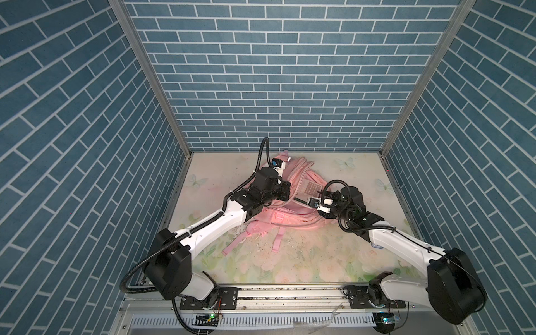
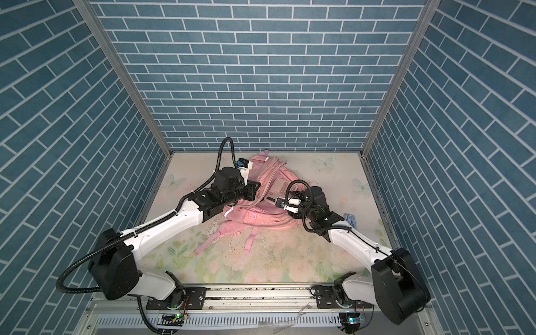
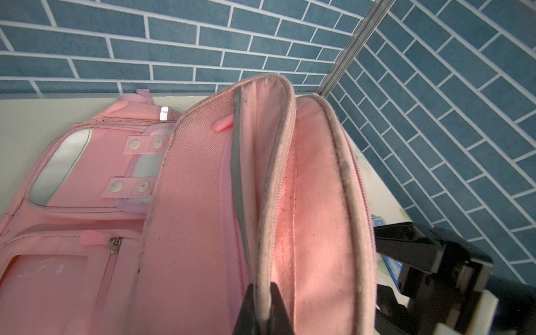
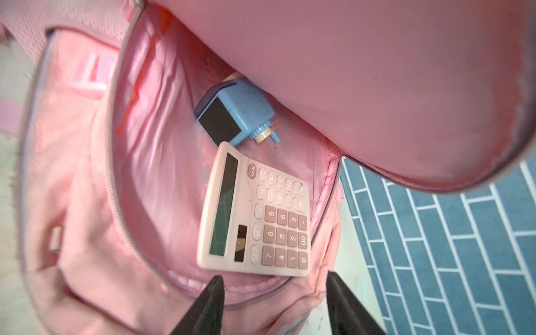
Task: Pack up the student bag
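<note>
Floral tabletop (image 1: 304, 261): left gripper (image 3: 262, 290) clamps student bag (image 3: 188, 203) flap rim; right gripper (image 4: 274, 275) jaws apart, empty, over calculator (image 4: 255, 214), blue sharpener (image 4: 235, 113) inside.

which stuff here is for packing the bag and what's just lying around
Job: student bag; calculator and blue pencil sharpener inside it; left gripper shut on its flap; right gripper, open.
Lying about: small blue packet on the table; clear plastic scrap by the front rail.
</note>
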You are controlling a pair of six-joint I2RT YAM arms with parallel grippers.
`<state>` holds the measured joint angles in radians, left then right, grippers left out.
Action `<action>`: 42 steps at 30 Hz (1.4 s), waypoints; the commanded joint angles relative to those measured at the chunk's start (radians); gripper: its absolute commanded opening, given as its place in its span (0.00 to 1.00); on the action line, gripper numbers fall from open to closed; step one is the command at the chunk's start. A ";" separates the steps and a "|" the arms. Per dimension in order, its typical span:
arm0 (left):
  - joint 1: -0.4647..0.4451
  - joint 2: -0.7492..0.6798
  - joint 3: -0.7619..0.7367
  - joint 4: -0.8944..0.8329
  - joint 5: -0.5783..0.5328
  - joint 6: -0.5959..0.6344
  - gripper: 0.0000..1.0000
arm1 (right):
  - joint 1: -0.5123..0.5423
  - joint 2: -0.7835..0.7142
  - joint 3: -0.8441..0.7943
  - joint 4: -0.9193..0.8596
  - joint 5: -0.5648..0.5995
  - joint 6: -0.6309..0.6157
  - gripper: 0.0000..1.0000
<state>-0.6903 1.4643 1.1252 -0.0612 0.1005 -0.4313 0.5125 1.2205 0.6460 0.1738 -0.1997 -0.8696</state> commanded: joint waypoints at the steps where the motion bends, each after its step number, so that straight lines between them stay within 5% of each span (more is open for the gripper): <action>1: 0.003 -0.048 0.024 0.092 0.028 -0.002 0.00 | -0.050 -0.025 -0.030 -0.097 -0.113 0.329 0.53; 11: 0.003 -0.047 0.020 0.095 0.037 -0.011 0.00 | -0.097 0.134 0.102 -0.097 0.015 1.088 0.29; 18: 0.003 -0.057 0.011 0.096 0.041 -0.008 0.00 | -0.125 0.335 0.242 -0.202 -0.001 1.411 0.26; 23: 0.003 -0.061 -0.007 0.108 0.043 -0.013 0.00 | -0.126 0.417 0.275 -0.144 -0.106 1.489 0.36; 34: 0.005 -0.054 -0.027 0.129 0.054 -0.017 0.00 | -0.126 0.542 0.350 -0.128 -0.136 1.596 0.44; 42: 0.003 -0.055 -0.034 0.132 0.061 -0.014 0.00 | -0.081 0.647 0.488 -0.142 -0.176 1.526 0.44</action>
<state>-0.6865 1.4563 1.0924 -0.0242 0.1329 -0.4358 0.4030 1.8446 1.0763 0.0288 -0.3389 0.6746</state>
